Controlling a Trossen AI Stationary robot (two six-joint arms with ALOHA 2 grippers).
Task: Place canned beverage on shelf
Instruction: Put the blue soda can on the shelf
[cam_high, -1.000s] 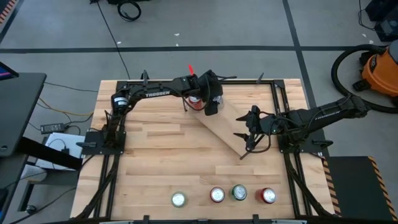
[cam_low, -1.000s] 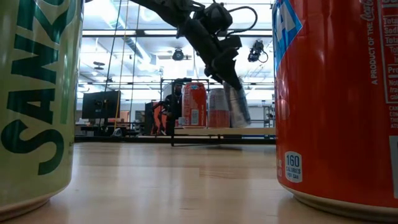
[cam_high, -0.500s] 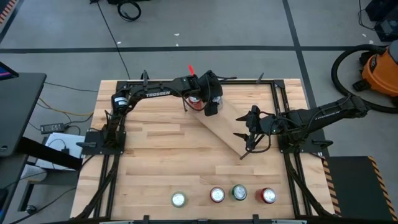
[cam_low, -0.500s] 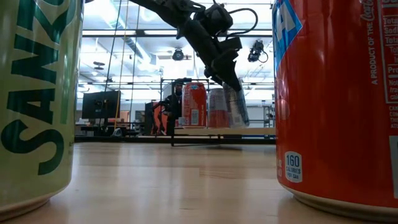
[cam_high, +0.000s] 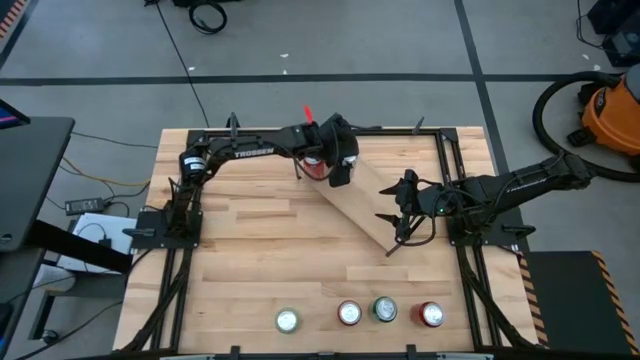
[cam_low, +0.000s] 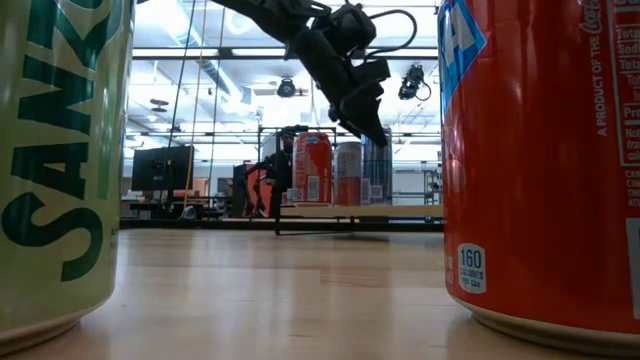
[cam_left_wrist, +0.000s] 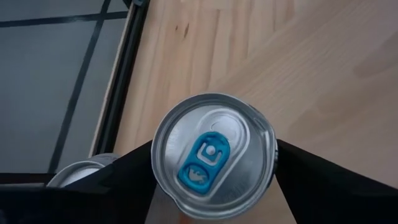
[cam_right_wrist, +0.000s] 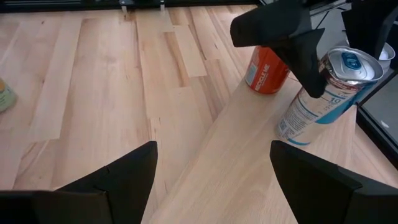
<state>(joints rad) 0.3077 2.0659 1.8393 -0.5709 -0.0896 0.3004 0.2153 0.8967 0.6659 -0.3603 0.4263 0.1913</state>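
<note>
On the high view the left gripper (cam_high: 340, 165) sits toward twelve o'clock of the table, over the far end of the shelf (cam_high: 375, 205), a light-wood board lying aslant from about twelve toward three o'clock. The silver can with a blue tab (cam_left_wrist: 213, 154) stands on that end of the shelf directly beneath the gripper, its lid centred between the two dark fingers (cam_left_wrist: 323, 180), which are spread to either side of it; whether the pads touch its wall cannot be told. Just beside it, toward nine o'clock, stands an orange can (cam_right_wrist: 266, 68) (the overhead camera shows only a sliver of it under the arm). The right wrist view shows the silver can's white-and-blue side (cam_right_wrist: 314, 106) and its base resting on the board. The low view shows three cans upright side by side on the shelf (cam_low: 345, 211). The right gripper (cam_high: 402, 205), jaws apart and empty, hovers at the shelf's three-o'clock end. Four cans (cam_high: 360, 314) line the six-o'clock edge.
</note>
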